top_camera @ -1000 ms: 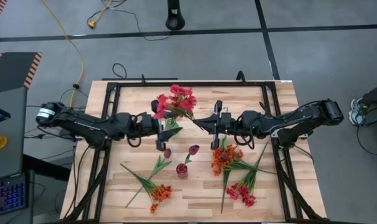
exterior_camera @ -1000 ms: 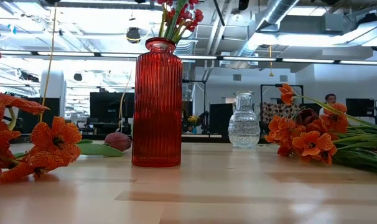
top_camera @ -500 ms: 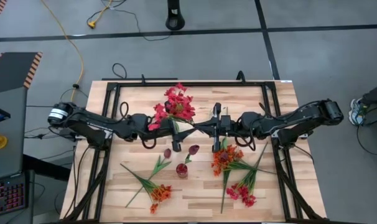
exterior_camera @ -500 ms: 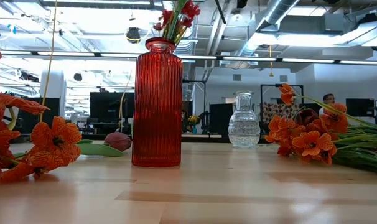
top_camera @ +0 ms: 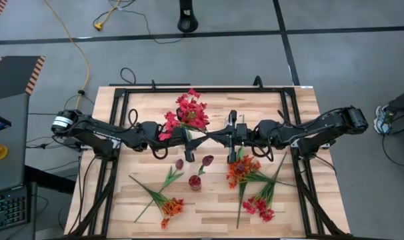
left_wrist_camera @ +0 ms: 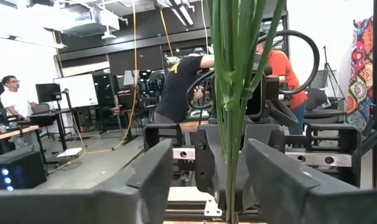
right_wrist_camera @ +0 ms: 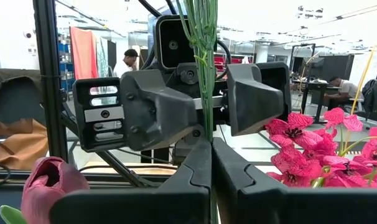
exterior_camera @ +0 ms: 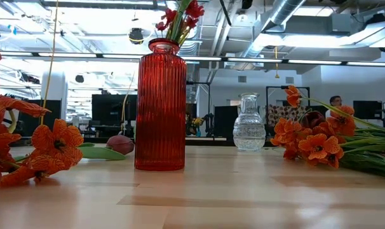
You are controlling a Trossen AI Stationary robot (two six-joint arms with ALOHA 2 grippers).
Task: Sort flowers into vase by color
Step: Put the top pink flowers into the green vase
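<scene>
Right now I see both arms meeting over the table's middle on one bunch of pinkish-red artificial flowers (top_camera: 186,113) with thin green stalks (left_wrist_camera: 233,93). My right gripper (right_wrist_camera: 209,163) has its fingers pressed together on those stalks. My left gripper (left_wrist_camera: 208,163) has its jaws spread apart, with the stalks passing between them untouched. In the low view, the tall ribbed red glass vase (exterior_camera: 160,105) stands on the light wooden table (exterior_camera: 243,191), with red blooms showing above its mouth.
</scene>
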